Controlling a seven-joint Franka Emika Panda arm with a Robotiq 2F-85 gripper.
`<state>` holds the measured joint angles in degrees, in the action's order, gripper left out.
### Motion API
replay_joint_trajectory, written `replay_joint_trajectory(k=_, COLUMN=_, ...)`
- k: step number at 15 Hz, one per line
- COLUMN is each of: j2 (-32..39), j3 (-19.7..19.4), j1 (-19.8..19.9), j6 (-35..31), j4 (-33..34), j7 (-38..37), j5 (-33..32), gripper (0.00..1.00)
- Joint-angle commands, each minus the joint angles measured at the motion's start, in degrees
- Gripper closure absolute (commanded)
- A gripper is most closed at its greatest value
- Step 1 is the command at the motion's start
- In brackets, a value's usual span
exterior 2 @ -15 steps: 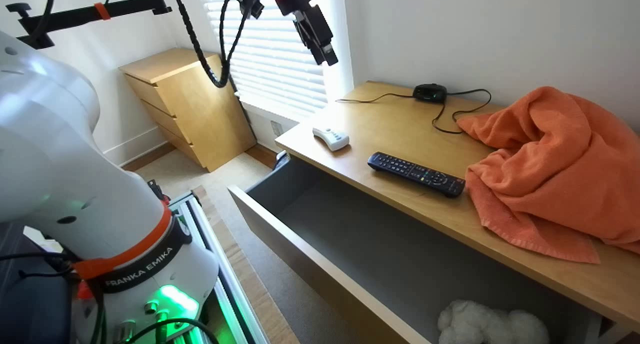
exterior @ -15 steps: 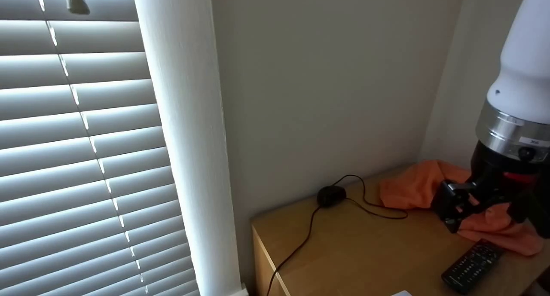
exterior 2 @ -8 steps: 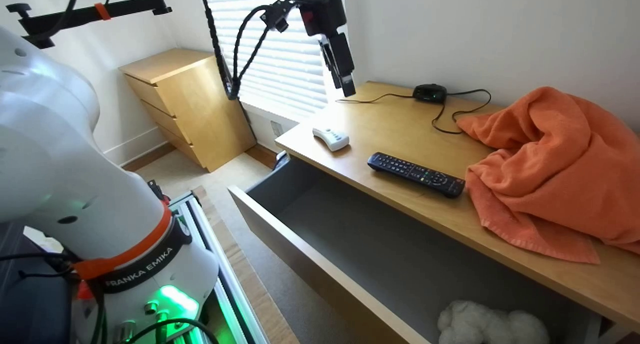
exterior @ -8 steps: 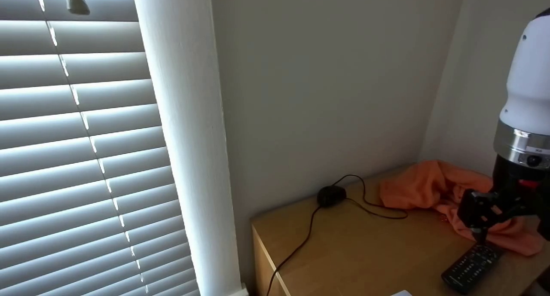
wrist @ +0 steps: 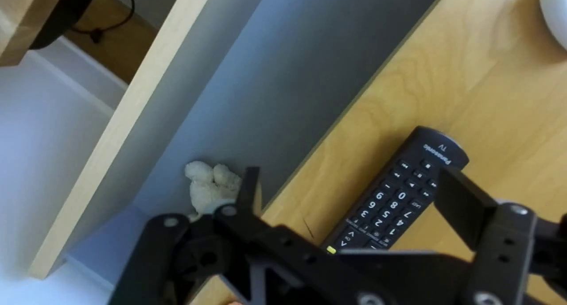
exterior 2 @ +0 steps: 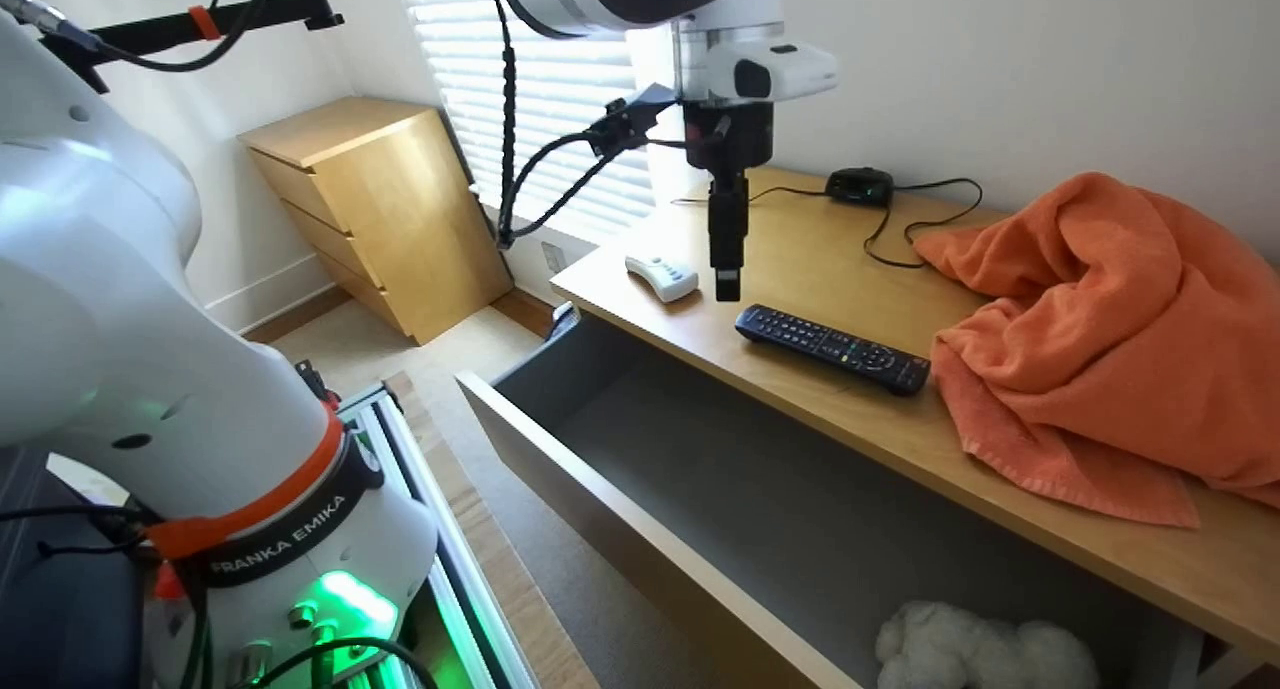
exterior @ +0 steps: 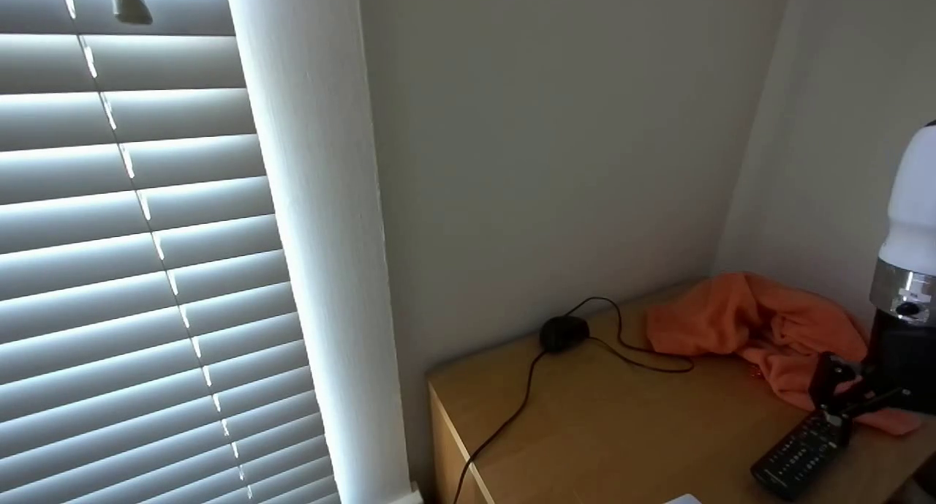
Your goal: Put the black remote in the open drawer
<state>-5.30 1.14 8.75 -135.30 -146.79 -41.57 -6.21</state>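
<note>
The black remote (exterior 2: 830, 349) lies flat on the wooden dresser top, beside the front edge above the open drawer (exterior 2: 640, 544). It also shows in an exterior view (exterior: 793, 460) and in the wrist view (wrist: 385, 203), where its lower end is hidden behind my gripper. My gripper (exterior 2: 728, 287) points straight down above the dresser, by the remote's end nearest the white controller. In the wrist view my gripper (wrist: 352, 176) is open, its fingers wide apart with the remote showing between them, nothing held. The drawer's grey inside also shows in the wrist view (wrist: 283, 97).
A white controller (exterior 2: 662, 279) lies on the dresser near its corner. A crumpled orange towel (exterior 2: 1120, 349) lies beyond the remote's far end. A black plug with a thin cable (exterior 2: 860, 185) lies near the wall. A white plush toy (exterior 2: 985, 649) sits inside the drawer.
My gripper has come down toward the dresser top and closer to the remote, and has turned from tilted to pointing straight down. The remote, drawer and towel have not moved.
</note>
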Motion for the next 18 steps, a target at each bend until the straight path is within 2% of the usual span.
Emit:
replay_joint_trajectory(k=1, j2=4.9, j3=-3.2, j1=-0.4, j6=-7.5, j4=0.1, j7=-3.1, j5=5.6, gripper=0.00)
replay_joint_trajectory(k=3, j2=6.7, j3=-4.5, j1=-0.4, j6=-12.1, j4=0.2, j7=-7.3, j5=5.4, gripper=0.00)
replay_joint_trajectory(k=4, j2=7.7, j3=-5.0, j1=-0.7, j6=-13.1, j4=0.8, j7=-6.8, j5=7.6, gripper=0.00)
replay_joint_trajectory(k=5, j2=5.9, j3=-5.1, j1=-1.2, j6=-11.1, j4=0.1, j7=-5.1, j5=5.0, gripper=0.00)
replay_joint_trajectory(k=9, j2=7.6, j3=-5.8, j1=-1.4, j6=-12.4, j4=1.0, j7=-5.9, j5=6.4, gripper=0.00)
replay_joint_trajectory(k=18, j2=19.4, j3=-7.6, j1=-2.3, j6=-13.6, j4=11.1, j7=-7.3, j5=11.0, gripper=0.00)
